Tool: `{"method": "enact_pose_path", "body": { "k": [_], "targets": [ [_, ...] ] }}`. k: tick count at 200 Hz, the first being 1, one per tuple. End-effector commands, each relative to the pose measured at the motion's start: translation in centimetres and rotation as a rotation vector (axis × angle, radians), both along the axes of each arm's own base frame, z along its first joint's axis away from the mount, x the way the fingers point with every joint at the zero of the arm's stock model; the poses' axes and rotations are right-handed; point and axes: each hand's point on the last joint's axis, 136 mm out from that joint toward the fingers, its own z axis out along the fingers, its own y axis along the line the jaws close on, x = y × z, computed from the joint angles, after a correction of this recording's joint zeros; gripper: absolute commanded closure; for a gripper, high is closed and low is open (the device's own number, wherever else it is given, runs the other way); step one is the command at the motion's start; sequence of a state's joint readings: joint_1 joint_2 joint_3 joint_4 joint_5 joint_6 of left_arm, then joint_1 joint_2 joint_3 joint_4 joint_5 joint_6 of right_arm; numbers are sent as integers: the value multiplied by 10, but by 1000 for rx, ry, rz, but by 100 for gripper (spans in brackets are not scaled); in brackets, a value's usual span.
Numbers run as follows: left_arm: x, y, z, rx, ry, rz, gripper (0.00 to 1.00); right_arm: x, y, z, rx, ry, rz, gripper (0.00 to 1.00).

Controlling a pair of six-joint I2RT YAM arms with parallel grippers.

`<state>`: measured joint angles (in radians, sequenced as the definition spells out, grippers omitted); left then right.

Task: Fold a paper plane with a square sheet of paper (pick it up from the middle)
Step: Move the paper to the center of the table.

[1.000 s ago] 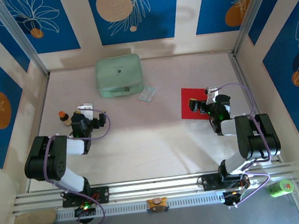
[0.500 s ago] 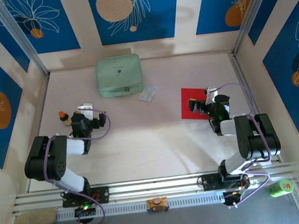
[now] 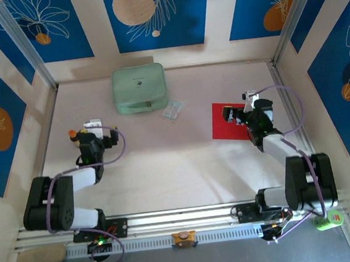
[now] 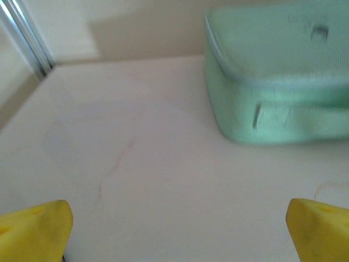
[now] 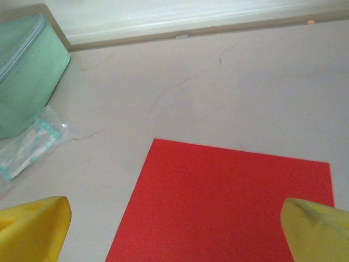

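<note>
Right side of surface: red paper lies flat, looks thin, limp, light; pinch its middle. Right gripper, left gripper both gape, empty.

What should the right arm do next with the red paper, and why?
Probably lower the right gripper toward the middle of the square sheet of paper: its jaws stand open above it, holding nothing, and the sheet lies flat and unfolded.
</note>
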<state>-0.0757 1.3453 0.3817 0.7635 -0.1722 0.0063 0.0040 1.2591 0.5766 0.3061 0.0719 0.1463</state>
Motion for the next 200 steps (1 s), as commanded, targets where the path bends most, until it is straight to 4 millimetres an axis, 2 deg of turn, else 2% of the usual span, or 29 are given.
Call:
{"method": "enact_pose_path", "body": {
  "k": [1, 23, 56, 90, 110, 127, 147, 168, 185, 200],
  "targets": [
    [2, 14, 20, -30, 4, 80, 0, -40, 11, -5, 59, 184, 7, 1],
    [1, 26, 30, -91, 13, 180, 0, -64, 20, 17, 176, 241, -17, 1],
    [-3, 32, 31, -101, 134, 235, 0, -89, 35, 29, 316, 263, -31, 1],
    [-7, 26, 38, -178, 190, 235, 0, -101, 29, 34, 280, 279, -126, 1],
    [-12, 22, 38, -241, 227, 243, 0, -105, 31, 25, 279, 360, -155, 1],
    [-8, 6, 43, -291, 243, 165, 0, -104, 33, 13, 337, 422, -215, 1],
    [-2, -16, 48, -347, 277, 54, 0, -96, 47, 1, 479, 520, -175, 1],
    [5, -40, 56, -404, 283, -74, 0, -86, 51, -15, 463, 598, -202, 1],
    [5, -50, 56, -433, 297, -120, 0, -73, 51, -24, 468, 638, -218, 1],
    [6, -56, 59, -462, 289, -153, 0, -63, 42, -31, 408, 655, -269, 1]
  ]
}}
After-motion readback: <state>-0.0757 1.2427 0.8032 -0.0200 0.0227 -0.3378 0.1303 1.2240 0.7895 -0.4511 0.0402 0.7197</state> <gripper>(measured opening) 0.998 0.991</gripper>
